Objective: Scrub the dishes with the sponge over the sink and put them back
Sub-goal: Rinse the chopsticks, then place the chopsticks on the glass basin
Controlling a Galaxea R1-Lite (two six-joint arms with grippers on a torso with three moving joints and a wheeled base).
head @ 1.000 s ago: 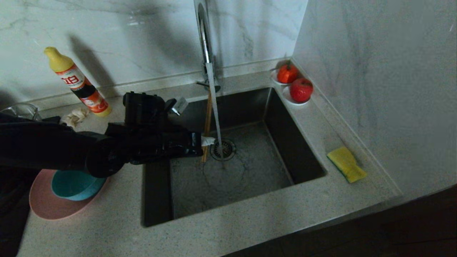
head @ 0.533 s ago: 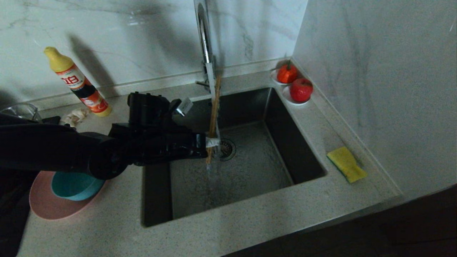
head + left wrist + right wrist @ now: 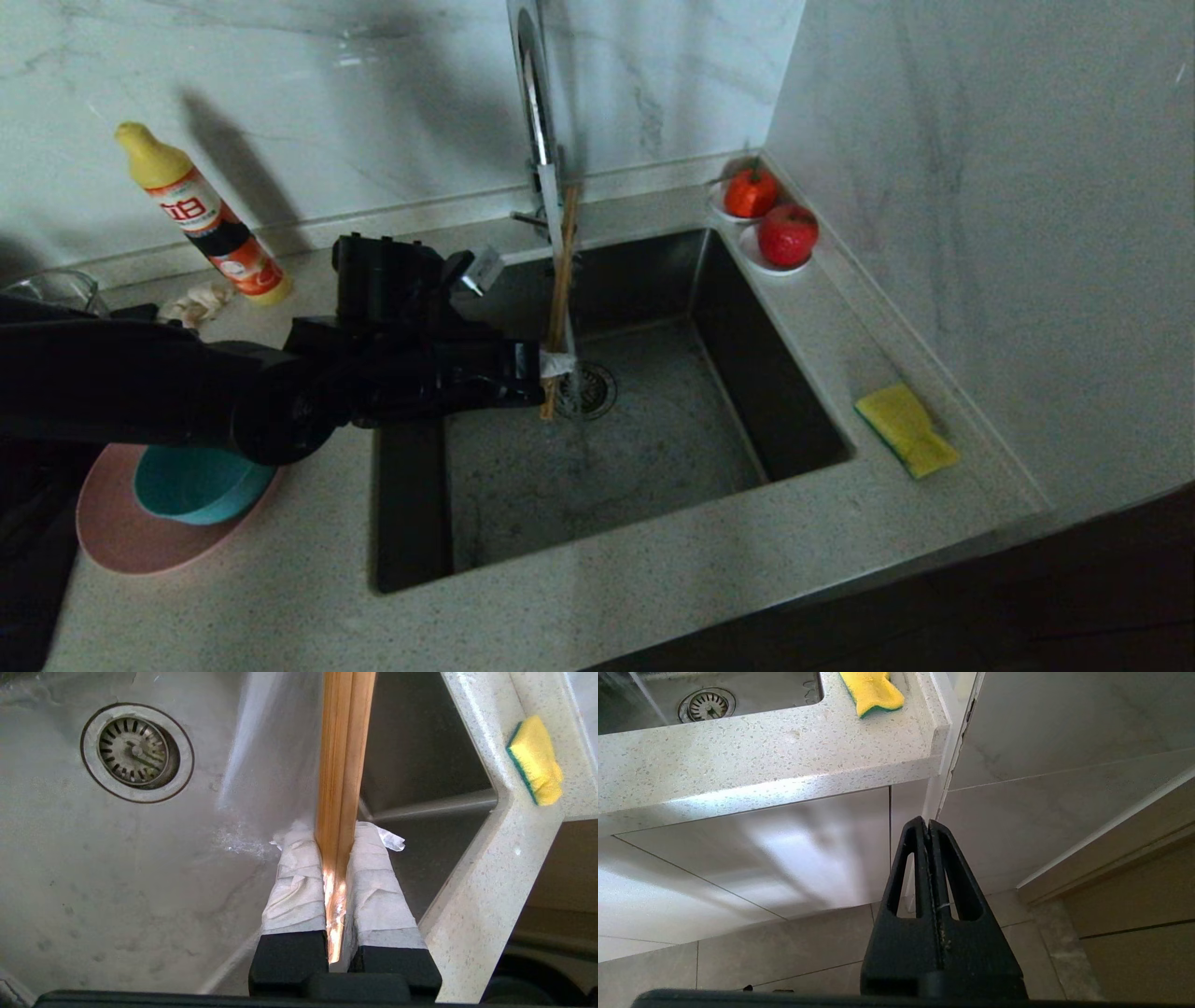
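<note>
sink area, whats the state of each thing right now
tap: running
chopsticks: upright under the stream
left pincer: shut on chopsticks
right pincer: shut, empty, in front of the counter
sponge: on counter, untouched
teal bowl: on pink plate

Left arm [image 3: 140,392] extended level from left side of head view, wrist toward centre. Left gripper [image 3: 553,366] held sideways, tape-wrapped fingers [image 3: 299,891] pressed together on thin wooden sticks [image 3: 343,765]. Right gripper [image 3: 928,828] kept above counter level, pointed forward, black fingers closed flat against each other, nothing held.
</note>
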